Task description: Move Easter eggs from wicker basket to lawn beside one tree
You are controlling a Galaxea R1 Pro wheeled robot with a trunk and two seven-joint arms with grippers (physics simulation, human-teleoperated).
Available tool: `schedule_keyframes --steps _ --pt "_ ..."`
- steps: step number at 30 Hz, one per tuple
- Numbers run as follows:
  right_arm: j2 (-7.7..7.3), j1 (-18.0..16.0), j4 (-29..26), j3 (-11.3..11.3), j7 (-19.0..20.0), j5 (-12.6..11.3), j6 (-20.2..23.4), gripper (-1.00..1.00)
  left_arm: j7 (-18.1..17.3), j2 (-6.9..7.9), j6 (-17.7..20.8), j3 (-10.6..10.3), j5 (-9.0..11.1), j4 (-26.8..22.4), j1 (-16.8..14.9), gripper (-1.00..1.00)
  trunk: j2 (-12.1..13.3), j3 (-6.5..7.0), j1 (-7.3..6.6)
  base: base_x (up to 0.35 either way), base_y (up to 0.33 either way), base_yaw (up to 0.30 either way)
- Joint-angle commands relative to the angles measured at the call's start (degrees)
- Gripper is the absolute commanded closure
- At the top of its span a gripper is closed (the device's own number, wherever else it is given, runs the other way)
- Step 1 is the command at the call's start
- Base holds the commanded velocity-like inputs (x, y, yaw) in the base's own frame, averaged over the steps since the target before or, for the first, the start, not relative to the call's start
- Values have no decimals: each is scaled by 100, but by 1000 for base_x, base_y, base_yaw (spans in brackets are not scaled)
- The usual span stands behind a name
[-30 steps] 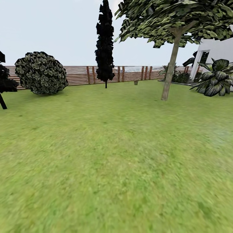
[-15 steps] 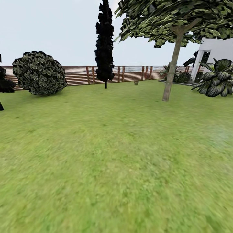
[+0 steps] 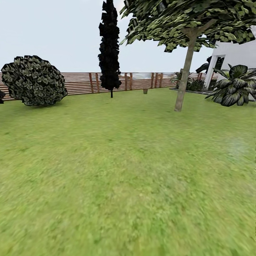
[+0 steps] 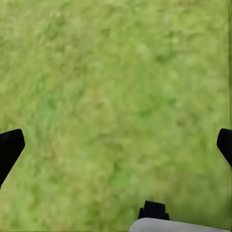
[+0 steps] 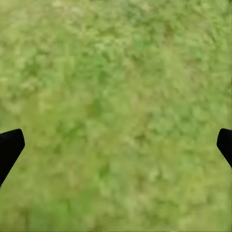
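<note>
The lawn (image 3: 121,167) spreads out ahead of me in the head view. A tree (image 3: 183,81) with a grey-beige trunk and a leafy crown stands on it at the far right. A small brown thing (image 3: 145,91) sits far off by the fence, and I cannot tell whether it is the wicker basket. The Easter eggs are out of view. In the left wrist view my left gripper (image 4: 116,150) is open over bare grass, its black fingertips (image 4: 9,147) wide apart. My right gripper (image 5: 116,145) is likewise open over grass, holding nothing.
A narrow dark cypress (image 3: 109,49) and a round dark bush (image 3: 33,81) stand before the slatted wooden fence (image 3: 81,83). At the far right are a white house (image 3: 238,53) and a broad-leafed plant (image 3: 233,87).
The whole head view has shifted left, so the camera has turned a little to the right. The dark tree at the left edge has nearly left the picture.
</note>
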Motion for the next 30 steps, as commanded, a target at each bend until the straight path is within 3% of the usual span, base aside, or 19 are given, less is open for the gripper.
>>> schedule_keyframes --steps 1,30 --pt "-2 -4 1 50 -20 -52 -17 -100 28 -1 -15 -9 -4 3 -3 -100 -4 -6 4 335 0 -85" --pt "-1 -4 -2 56 -16 -47 -17 -100 27 -1 -15 -9 -4 3 -3 -100 -4 -6 4 335 0 -26"
